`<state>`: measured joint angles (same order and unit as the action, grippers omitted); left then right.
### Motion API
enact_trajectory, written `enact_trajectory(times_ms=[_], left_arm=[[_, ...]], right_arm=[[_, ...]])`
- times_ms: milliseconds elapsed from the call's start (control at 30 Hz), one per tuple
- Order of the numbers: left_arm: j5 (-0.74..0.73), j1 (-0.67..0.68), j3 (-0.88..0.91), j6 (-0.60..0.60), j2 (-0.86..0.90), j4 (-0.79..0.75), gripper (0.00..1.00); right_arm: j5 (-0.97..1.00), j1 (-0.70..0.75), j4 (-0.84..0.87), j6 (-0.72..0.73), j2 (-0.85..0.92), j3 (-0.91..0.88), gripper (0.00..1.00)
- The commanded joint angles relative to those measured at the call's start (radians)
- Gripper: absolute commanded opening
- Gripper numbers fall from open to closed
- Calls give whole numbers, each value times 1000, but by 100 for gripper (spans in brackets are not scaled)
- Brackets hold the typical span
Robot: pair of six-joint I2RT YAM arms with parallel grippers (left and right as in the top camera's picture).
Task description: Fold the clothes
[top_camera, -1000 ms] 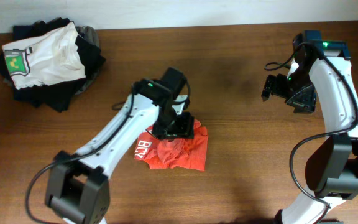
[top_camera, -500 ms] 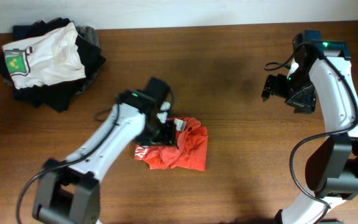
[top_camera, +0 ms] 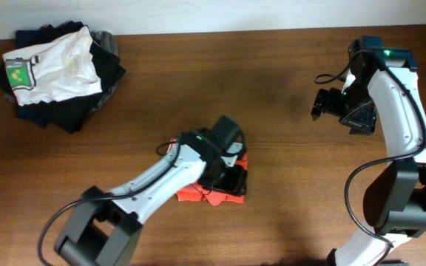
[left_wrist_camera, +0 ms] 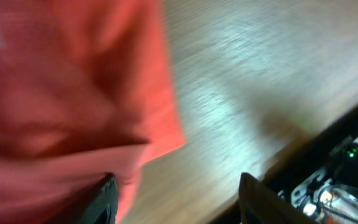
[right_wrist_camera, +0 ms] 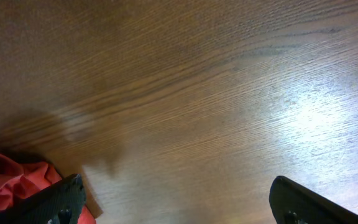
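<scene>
Overhead view: straight down, covering the whole bench [top_camera: 287,185]. Left wrist view: very close over the red-orange T-shirt [left_wrist_camera: 67,93], blurred. Right wrist view: higher, catching that shirt's edge.

One red-orange T-shirt [top_camera: 191,195], one wooden table [top_camera: 272,66], one pile of clothes with one white T-shirt [top_camera: 54,66] on top of dark garments [top_camera: 69,114] too bunched to count, and two grippers, the left gripper [top_camera: 226,181] and the right gripper [top_camera: 318,103], one per arm

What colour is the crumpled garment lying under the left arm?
Red-orange. The T-shirt shows best in the left wrist view, where it fills much of the picture, though blurred.
</scene>
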<state>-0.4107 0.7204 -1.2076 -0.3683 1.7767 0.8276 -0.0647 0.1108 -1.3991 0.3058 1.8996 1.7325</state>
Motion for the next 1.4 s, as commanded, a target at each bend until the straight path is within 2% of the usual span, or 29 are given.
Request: enact_trajectory(times_ms=[0, 67, 167, 233, 267, 367, 433, 500, 600, 900, 1100, 1267, 1367], left_arm=[[-76, 112, -1, -40, 79, -95, 62], [-76, 160, -1, -47, 100, -126, 61], [-75, 211, -11, -46, 91, -130, 48], [-49, 209, -39, -46, 51, -101, 48], [-15, 203, -54, -45, 26, -80, 48], [214, 139, -120, -47, -87, 50, 48], [273, 79, -127, -47, -141, 71, 49], [286, 32, -126, -47, -147, 70, 50], [338, 11, -122, -46, -96, 51, 61], [322, 32, -122, -51, 107, -63, 64], [322, 32, -122, -58, 137, -129, 64], [350, 31, -130, -58, 133, -98, 63], [423, 32, -190, -58, 115, -23, 62]], right_arm=[[6, 1, 0, -6, 4, 11, 98], [6, 1, 0, -6, 4, 11, 98], [6, 1, 0, -6, 4, 11, 98], [6, 1, 0, -6, 4, 11, 98], [6, 1, 0, -6, 4, 11, 98], [6, 1, 0, -6, 4, 11, 98], [6, 1, 0, -6, 4, 11, 99], [6, 1, 0, -6, 4, 11, 98], [6, 1, 0, -6, 4, 11, 98], [6, 1, 0, -6, 4, 11, 98], [6, 1, 0, -6, 4, 11, 98], [6, 1, 0, -6, 4, 11, 98], [6, 1, 0, -6, 4, 11, 98]])
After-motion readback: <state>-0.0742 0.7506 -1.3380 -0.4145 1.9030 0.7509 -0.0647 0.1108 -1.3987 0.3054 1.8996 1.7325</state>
